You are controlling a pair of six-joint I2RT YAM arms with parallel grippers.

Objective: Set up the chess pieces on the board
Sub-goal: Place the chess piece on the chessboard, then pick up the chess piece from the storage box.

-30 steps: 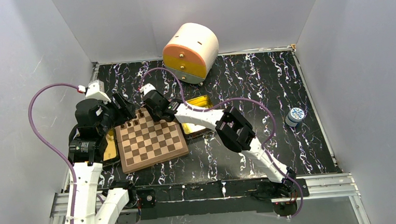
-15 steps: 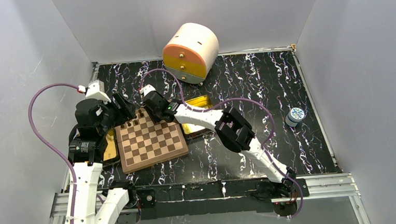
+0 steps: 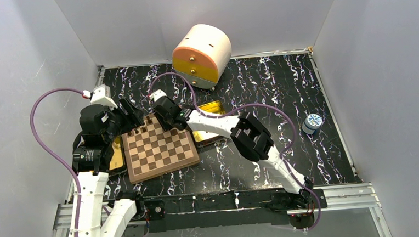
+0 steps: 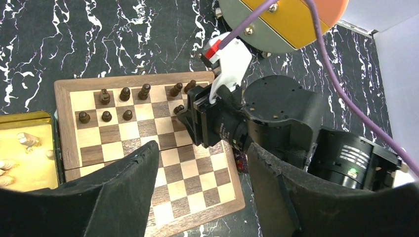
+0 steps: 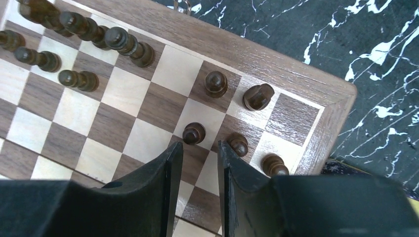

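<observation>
The board [image 3: 163, 154] lies at the left of the table. Several dark chess pieces [image 4: 106, 116] stand on its two far rows. My right gripper [image 5: 200, 148] hangs over the board's far right corner [image 3: 163, 111]. It is open by a narrow gap with nothing between its fingers. One pawn [image 5: 193, 133] stands just beyond its fingertips, and another pawn [image 5: 238, 144] touches or nearly touches the right fingertip. My left gripper [image 4: 202, 148] is open wide high above the table and holds nothing. In the top view the left gripper [image 3: 132, 113] sits by the board's far left corner.
A gold tin [image 3: 211, 108] lies against the board's right side. A second gold tray [image 4: 24, 148] on the left holds light pieces. A round orange-and-cream drawer unit [image 3: 202, 54] stands at the back, and a small blue-white jar [image 3: 311, 123] at the right.
My right gripper's jaws have parted a little over the board's far right corner, and that arm's elbow has shifted slightly. The left arm has stayed still.
</observation>
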